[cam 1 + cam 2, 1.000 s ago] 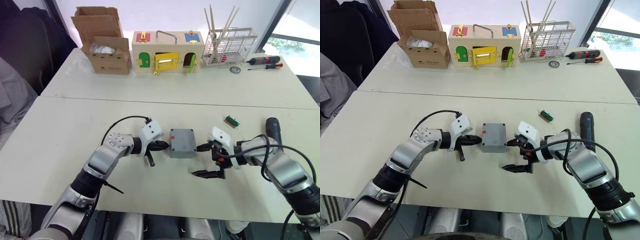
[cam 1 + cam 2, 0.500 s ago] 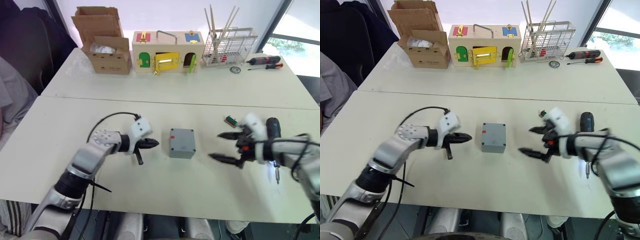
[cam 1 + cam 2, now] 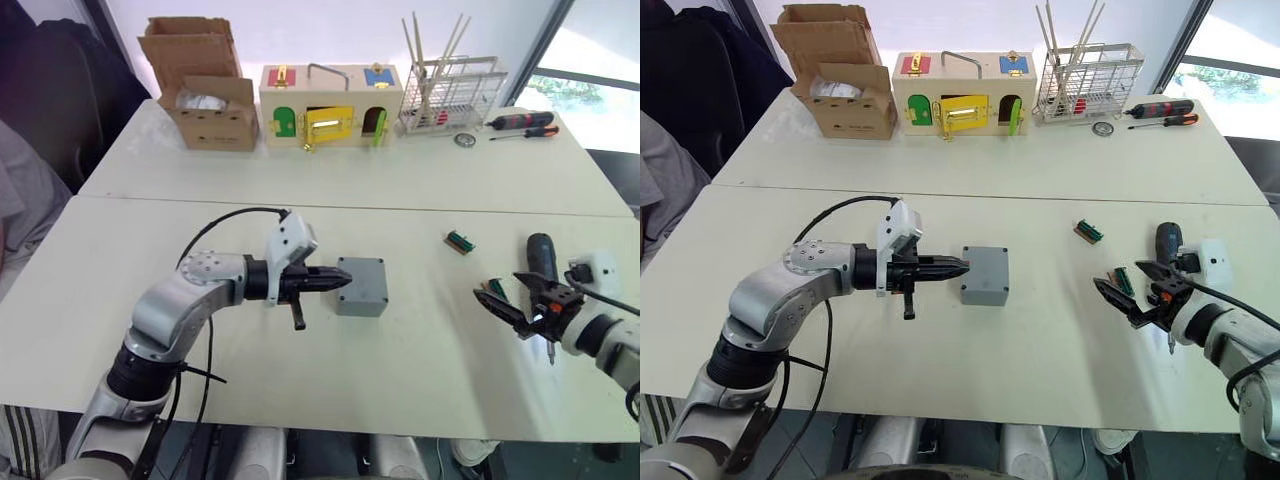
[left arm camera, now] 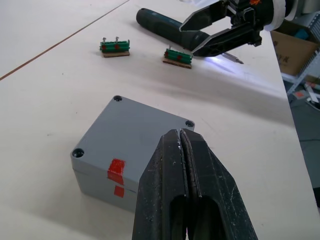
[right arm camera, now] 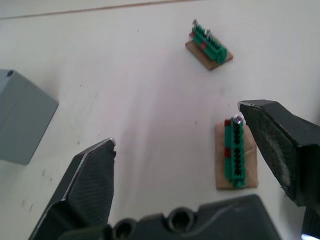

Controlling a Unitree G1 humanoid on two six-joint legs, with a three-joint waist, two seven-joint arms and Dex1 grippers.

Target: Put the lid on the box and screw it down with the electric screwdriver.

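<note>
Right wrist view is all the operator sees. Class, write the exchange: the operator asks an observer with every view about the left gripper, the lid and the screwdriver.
Operator: What is the left gripper doing?
Observer: The left gripper is shut, its tips at the box's left side.
Operator: Is the lid on?
Observer: Yes, the lid sits on the box, with screws showing at three corners.
Operator: Where is the screwdriver?
Observer: The screwdriver lies just beside the open right gripper, not in its grasp.

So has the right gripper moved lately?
Yes. The right gripper has swung away from the box, out to the electric screwdriver.
</note>
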